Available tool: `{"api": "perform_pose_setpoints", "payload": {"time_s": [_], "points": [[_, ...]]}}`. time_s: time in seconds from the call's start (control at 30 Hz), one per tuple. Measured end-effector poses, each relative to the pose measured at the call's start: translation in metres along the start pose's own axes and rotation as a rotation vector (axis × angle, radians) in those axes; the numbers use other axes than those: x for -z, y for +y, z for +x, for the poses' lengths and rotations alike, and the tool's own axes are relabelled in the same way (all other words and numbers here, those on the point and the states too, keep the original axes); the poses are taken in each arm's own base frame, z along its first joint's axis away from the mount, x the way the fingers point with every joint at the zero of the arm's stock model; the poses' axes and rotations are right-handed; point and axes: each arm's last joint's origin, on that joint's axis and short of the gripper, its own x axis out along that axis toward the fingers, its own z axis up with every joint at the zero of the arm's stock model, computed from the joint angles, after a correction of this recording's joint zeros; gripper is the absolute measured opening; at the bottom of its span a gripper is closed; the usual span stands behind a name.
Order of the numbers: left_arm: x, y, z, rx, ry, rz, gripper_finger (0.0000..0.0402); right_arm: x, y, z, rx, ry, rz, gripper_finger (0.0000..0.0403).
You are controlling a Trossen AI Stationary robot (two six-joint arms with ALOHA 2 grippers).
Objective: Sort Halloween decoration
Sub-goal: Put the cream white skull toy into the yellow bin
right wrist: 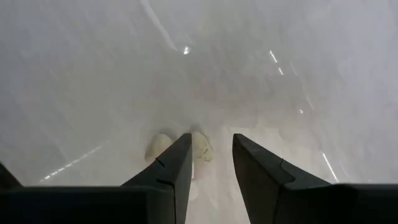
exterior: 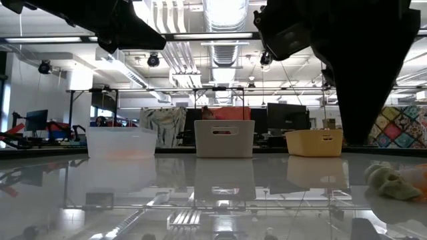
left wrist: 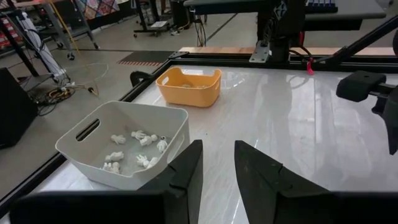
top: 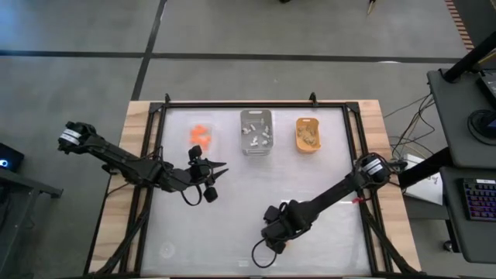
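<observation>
A pale tan trinket (right wrist: 158,148) lies on the white table, partly behind one finger of my right gripper (right wrist: 211,138). That gripper (top: 271,236) points down just above it, near the table's front middle, open with nothing in its gap. The low view shows the same trinket (exterior: 393,183) resting on the table. My left gripper (top: 217,172) hovers open and empty left of centre, facing the grey tray (left wrist: 124,134) with several white trinkets (left wrist: 140,149) in it. Orange trinkets (top: 200,134) lie in the clear tray (top: 203,124), tan ones (top: 308,138) in the orange-yellow tray (top: 308,122).
The three trays stand in a row along the table's far edge (exterior: 120,143) (exterior: 225,139) (exterior: 313,142). A dark raised frame (top: 256,104) borders the table. Cables hang from both wrists (top: 192,198) (top: 262,256).
</observation>
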Motion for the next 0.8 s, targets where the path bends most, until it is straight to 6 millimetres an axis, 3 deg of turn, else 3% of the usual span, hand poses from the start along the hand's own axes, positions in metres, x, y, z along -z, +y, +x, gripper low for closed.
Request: {"api": "perform_pose_setpoints", "payload": {"time_s": [0.8], "points": [[-0.0008,-0.0001,0.0000,0.000,-0.006,-0.005,0.0075,0.0060,0.0004,0.0097,0.018,0.005,-0.022,0.0107]]}}
